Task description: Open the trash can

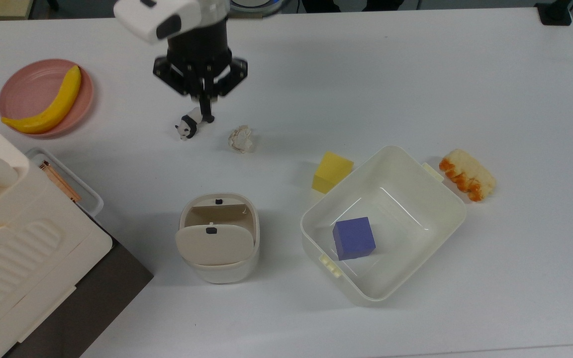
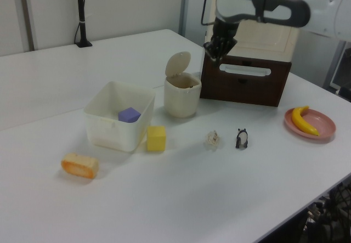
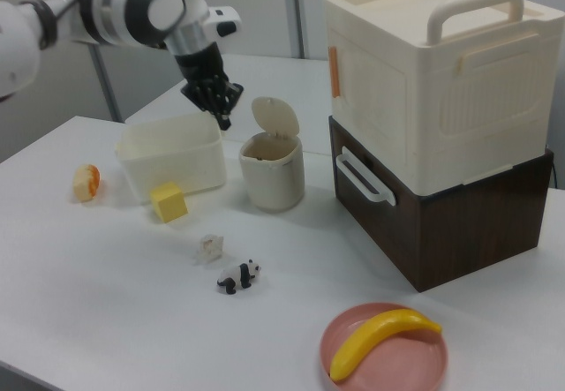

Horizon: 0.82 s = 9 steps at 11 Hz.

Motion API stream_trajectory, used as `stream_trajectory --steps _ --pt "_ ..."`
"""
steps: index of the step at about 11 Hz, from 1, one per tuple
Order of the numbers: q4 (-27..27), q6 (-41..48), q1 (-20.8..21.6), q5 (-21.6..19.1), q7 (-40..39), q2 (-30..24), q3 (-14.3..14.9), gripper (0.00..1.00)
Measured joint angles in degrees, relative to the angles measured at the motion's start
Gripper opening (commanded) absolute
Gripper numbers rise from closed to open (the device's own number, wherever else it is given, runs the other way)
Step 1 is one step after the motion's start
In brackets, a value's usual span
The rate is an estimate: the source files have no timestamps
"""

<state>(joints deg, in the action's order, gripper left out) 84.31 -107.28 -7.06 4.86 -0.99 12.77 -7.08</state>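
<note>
Pincer (image 1: 206, 117) hangs closed and empty, high above the desk (image 1: 416, 74), well clear of the trash can (image 1: 218, 238), whose lid (image 2: 177, 64) stands flipped up.

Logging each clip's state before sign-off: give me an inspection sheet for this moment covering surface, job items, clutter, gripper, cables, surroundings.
Surface: white table, no spills seen.
Job's things: trash can stands upright with its lid flipped up, inside exposed; small black button at its rim.
Clutter: cream tub holding a purple cube; yellow cube beside the tub; bread piece; crumpled paper; panda figure; banana on a pink plate.
Gripper: gripper raised clear of the can, fingers together, holding nothing.
Cables: nothing seen on the table.
Surroundings: cream case stacked on a brown drawer box; black stand at the table's far edge.
</note>
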Motion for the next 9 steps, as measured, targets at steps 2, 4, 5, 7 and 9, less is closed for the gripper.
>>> stream_trajectory --steps 2,4,5,7,9 --pt "0.16 7.27 0.01 0.00 0.00 -3.20 -0.01 0.11" --pt "0.96 12.06 0.02 0.01 0.00 -6.07 -0.02 0.58" --pt "1.53 13.08 0.02 0.01 0.00 -6.83 -0.02 1.00" --pt "2.32 13.38 0.01 0.02 0.19 -7.21 -0.01 1.00" --pt "2.49 13.38 0.02 0.03 0.37 -7.21 -0.02 1.00"
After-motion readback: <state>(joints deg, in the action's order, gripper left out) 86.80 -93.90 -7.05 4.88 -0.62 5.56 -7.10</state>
